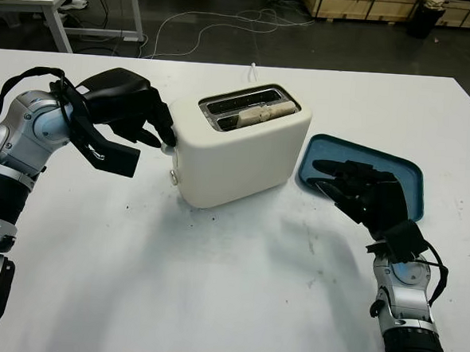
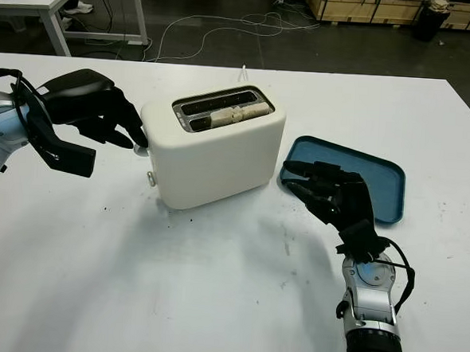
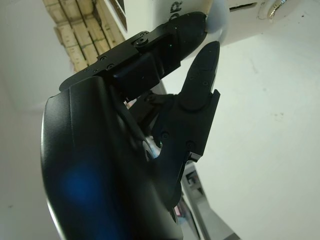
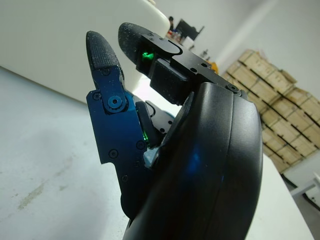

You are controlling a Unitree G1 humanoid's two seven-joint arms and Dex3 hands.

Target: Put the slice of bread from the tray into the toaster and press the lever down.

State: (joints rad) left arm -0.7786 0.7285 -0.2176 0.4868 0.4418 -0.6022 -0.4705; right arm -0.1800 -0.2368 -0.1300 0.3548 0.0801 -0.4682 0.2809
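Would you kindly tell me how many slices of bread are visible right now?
1: the pale slice of bread sits in the front slot of the cream toaster. The blue plastic tray shows none, though the right hand covers part.

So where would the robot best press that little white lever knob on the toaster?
Probably from above, on the knob's rounded top. It sticks out of the toaster's end face on the robot's left, where the left hand's fingertip is already at it, so a downward push fits.
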